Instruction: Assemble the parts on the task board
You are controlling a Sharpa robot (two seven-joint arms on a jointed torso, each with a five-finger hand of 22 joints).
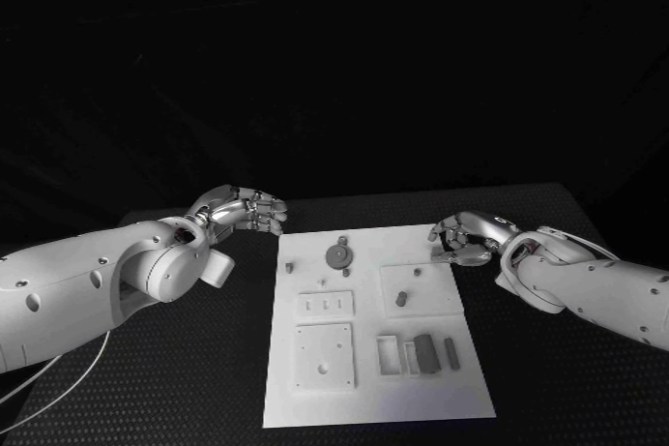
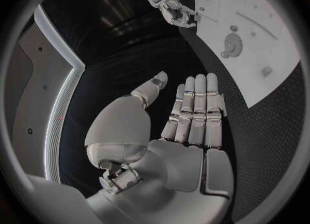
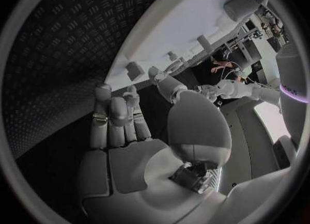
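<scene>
The white task board (image 1: pixel 419 407) lies in the middle of the black table. On it sit a grey gear (image 1: pixel 339 255), a small peg (image 1: pixel 289 268), a short grey piece (image 1: pixel 400 297) and dark blocks (image 1: pixel 425 352) near its right side. My left hand (image 1: pixel 245 212) hovers just off the board's far left corner, holding nothing. In the left wrist view that hand (image 2: pixel 181 126) has straight fingers and the thumb apart, with the gear (image 2: pixel 231 43) beyond it. My right hand (image 1: pixel 467 238) is at the board's far right edge, empty; its fingers (image 3: pixel 116 121) are apart from the thumb.
Black ribbed table mat (image 1: pixel 167 407) surrounds the board on both sides. Recessed square plates (image 1: pixel 325 354) and a slotted plate (image 1: pixel 325 306) occupy the board's left half. A thin white cable (image 1: pixel 56 378) hangs under my left arm.
</scene>
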